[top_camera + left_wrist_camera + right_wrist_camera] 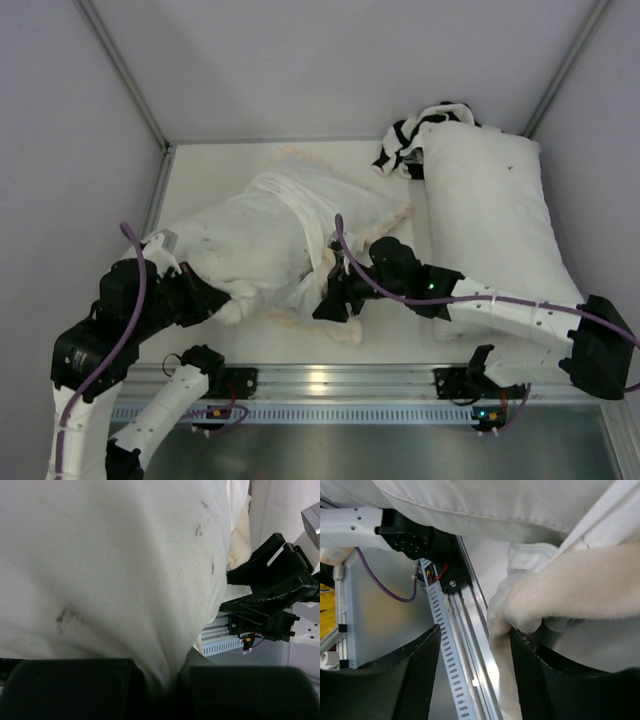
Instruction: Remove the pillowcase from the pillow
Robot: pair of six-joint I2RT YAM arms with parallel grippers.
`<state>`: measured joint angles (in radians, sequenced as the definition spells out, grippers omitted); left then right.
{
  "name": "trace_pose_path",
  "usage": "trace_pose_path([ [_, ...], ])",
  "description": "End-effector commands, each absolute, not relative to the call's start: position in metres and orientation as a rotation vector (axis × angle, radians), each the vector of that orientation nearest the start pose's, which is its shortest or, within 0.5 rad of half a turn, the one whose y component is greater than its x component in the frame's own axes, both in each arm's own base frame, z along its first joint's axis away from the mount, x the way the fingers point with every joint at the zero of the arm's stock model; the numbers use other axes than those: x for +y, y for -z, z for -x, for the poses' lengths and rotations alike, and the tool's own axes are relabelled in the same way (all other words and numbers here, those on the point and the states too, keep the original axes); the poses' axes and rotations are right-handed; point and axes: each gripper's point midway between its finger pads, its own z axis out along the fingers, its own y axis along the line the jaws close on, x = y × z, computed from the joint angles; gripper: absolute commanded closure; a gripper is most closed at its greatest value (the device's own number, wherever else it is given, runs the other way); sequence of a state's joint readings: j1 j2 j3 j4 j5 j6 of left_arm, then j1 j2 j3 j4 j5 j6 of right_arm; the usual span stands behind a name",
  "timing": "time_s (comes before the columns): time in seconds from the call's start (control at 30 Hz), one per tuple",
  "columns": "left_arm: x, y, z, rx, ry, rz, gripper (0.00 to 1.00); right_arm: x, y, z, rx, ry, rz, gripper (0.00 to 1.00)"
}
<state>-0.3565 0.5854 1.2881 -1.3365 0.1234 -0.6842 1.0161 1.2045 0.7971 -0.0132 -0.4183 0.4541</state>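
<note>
The pillow [240,245], white with small dark specks, lies slantwise across the middle of the table. The cream-white pillowcase [320,200] is bunched over its far right half, with the ruffled frill [385,228] spilling toward the near edge. My left gripper [215,297] is shut on the pillow's near left corner. In the left wrist view the speckled fabric [100,570] is pinched between the jaws of that gripper [160,680]. My right gripper [335,300] stands open at the pillowcase's near frill. The plush frill [570,590] rests against its right finger [525,670]; nothing is between the jaws.
A longer plain white pillow [490,210] lies along the right side, a black-and-white cloth [408,142] at its far end. An aluminium rail [330,380] runs along the near table edge. Grey walls close the left, back and right.
</note>
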Motion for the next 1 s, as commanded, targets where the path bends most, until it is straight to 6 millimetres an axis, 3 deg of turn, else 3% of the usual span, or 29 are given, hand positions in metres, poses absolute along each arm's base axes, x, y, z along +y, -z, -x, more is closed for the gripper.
trace_pose_path([
  [0.0,-0.079,-0.308,-0.12,2.158,0.635,0.292,1.0,0.351,-0.207,-0.129,1.965,-1.234,0.876,0.44],
  [0.23,-0.075,-0.307,-0.119,2.158,0.611,0.305,1.0,0.315,-0.213,-0.179,2.015,-1.045,0.641,0.19],
  [0.37,-0.072,-0.307,-0.117,2.156,0.596,0.308,1.0,0.292,-0.217,-0.193,2.013,-0.977,0.552,0.0],
  [0.47,-0.072,-0.309,-0.116,2.154,0.596,0.303,1.0,0.261,-0.213,-0.222,2.042,-0.834,0.347,0.0],
  [0.6,-0.071,-0.312,-0.114,2.142,0.6,0.299,1.0,0.199,-0.181,-0.273,2.138,-0.697,-0.007,0.01],
  [0.7,-0.071,-0.317,-0.112,2.125,0.61,0.299,1.0,0.182,-0.157,-0.296,2.188,-0.692,-0.159,0.03],
  [0.73,-0.07,-0.318,-0.112,2.12,0.611,0.299,1.0,0.181,-0.157,-0.304,2.173,-0.7,-0.18,0.04],
  [0.77,-0.07,-0.32,-0.111,2.114,0.612,0.297,1.0,0.182,-0.144,-0.31,2.207,-0.693,-0.209,0.05],
  [0.93,-0.068,-0.329,-0.105,2.086,0.624,0.293,1.0,0.184,-0.134,-0.343,2.193,-0.684,-0.276,0.05],
  [0.97,-0.067,-0.329,-0.104,2.088,0.622,0.295,1.0,0.186,-0.121,-0.348,2.231,-0.678,-0.297,0.06],
])
